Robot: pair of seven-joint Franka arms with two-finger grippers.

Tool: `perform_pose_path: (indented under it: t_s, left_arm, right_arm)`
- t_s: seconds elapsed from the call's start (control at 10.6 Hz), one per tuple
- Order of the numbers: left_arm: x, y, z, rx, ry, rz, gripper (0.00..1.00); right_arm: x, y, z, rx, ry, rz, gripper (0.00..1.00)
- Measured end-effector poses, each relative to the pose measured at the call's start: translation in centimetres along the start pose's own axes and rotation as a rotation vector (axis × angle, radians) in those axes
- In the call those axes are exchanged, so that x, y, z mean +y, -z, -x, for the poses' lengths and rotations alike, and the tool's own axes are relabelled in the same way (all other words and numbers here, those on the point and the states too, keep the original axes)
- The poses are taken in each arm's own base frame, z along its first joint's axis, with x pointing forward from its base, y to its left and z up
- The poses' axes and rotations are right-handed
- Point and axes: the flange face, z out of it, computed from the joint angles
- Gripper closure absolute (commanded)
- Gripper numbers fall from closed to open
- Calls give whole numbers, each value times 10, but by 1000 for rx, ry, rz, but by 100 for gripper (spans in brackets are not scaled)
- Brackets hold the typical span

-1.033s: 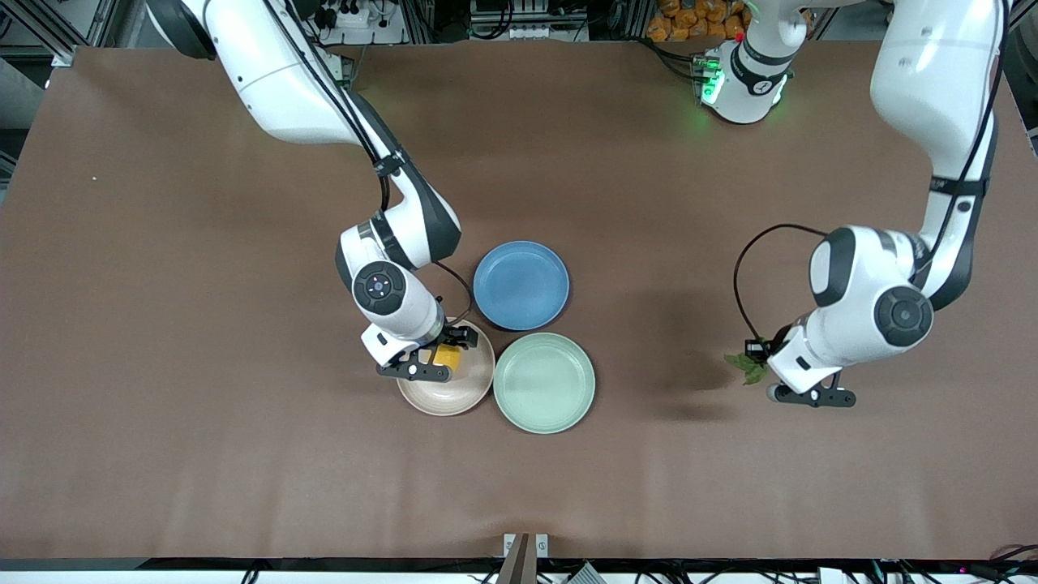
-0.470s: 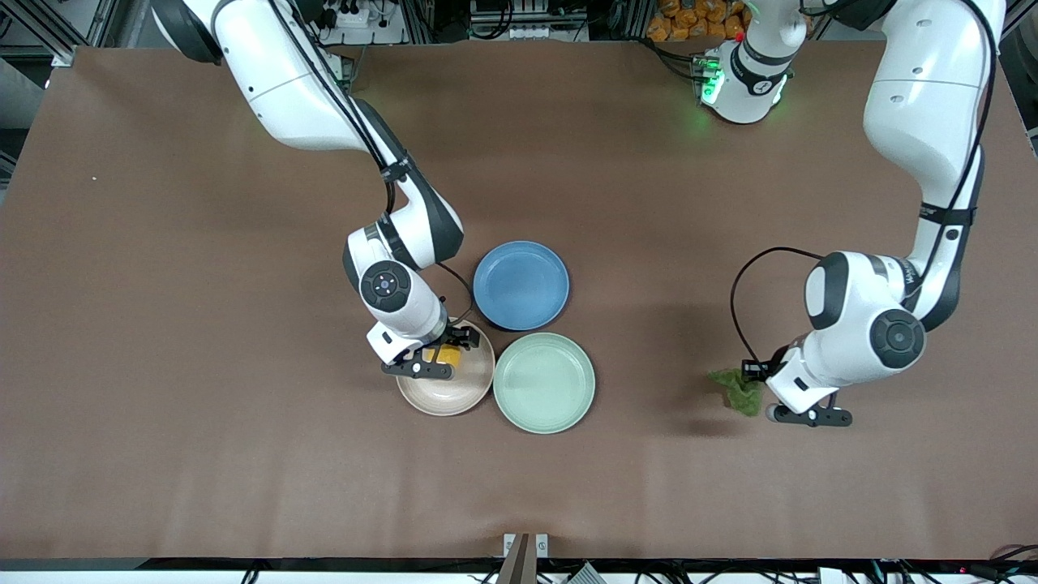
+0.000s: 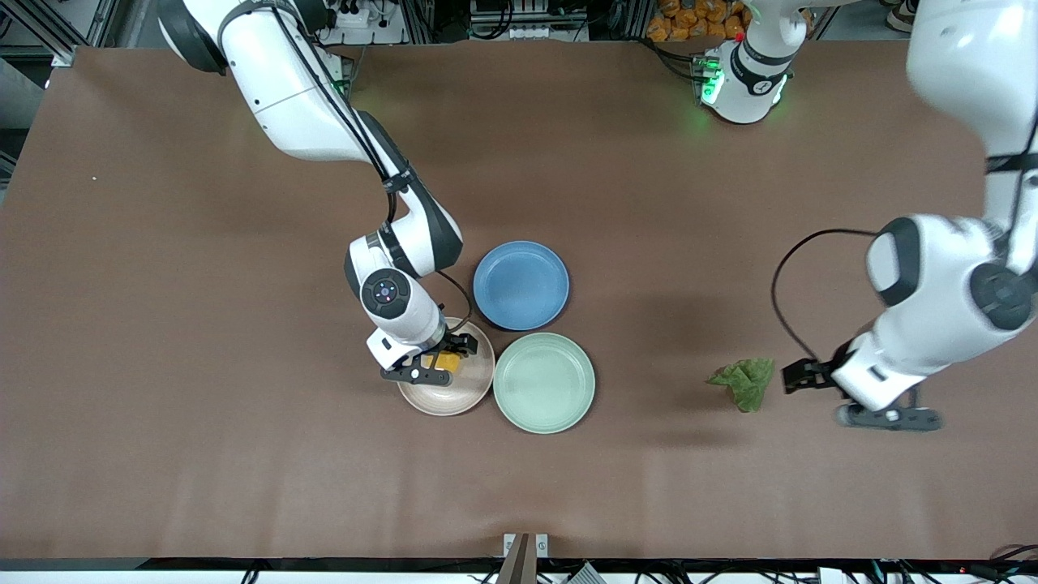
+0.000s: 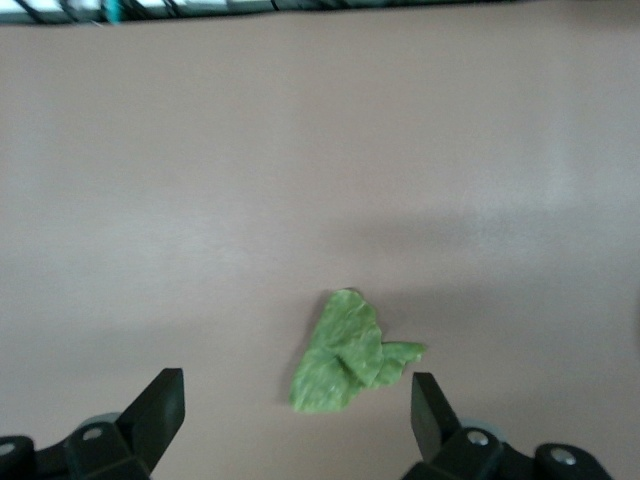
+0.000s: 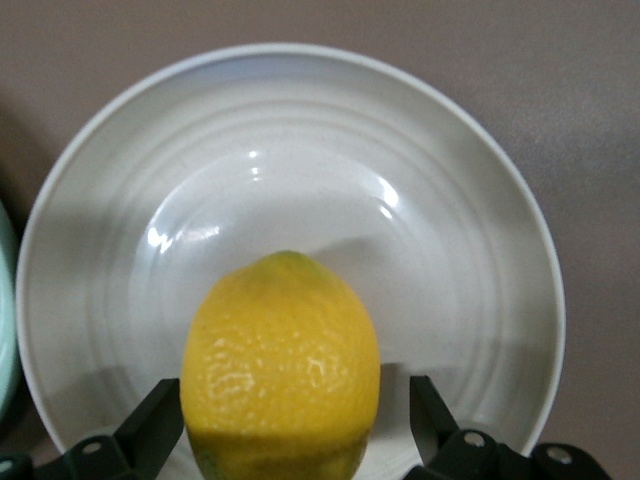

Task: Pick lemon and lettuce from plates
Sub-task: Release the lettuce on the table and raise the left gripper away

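Note:
The yellow lemon (image 3: 447,359) sits in the beige-pink plate (image 3: 466,393). My right gripper (image 3: 418,373) is low over that plate, open, with a finger on each side of the lemon (image 5: 285,370); a small gap shows at one finger (image 5: 428,405). The mint green plate (image 3: 543,382) beside it is empty. The green lettuce (image 3: 742,383) lies on the bare table toward the left arm's end. My left gripper (image 3: 888,418) is open and empty, raised over the table beside the lettuce (image 4: 350,355).
An empty blue plate (image 3: 521,285) is next to the green plate, farther from the front camera. The beige plate fills the right wrist view (image 5: 300,130), with the green plate's rim (image 5: 5,300) at its edge. Brown table (image 3: 203,324) surrounds everything.
My left gripper let go of the lettuce, which now lies on the table, and drew away toward the left arm's end. My right gripper stayed around the lemon, moving lower.

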Motion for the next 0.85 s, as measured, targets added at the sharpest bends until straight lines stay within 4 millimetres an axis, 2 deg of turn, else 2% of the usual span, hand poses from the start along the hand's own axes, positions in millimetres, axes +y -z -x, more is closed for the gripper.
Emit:
perform_pose_path:
  t_s: [0.47, 0.66, 0.85]
  left_arm:
    - [-1, 130, 27, -66, 5, -31, 0]
    - [-9, 173, 36, -60, 21, -42, 0]
    - [-16, 205, 50, -73, 37, -53, 0]
  right_arm:
    - [3, 6, -13, 19, -12, -12, 0]
    - [4, -1, -17, 20, -16, -11, 0]
    - [2, -8, -19, 26, -15, -14, 0]
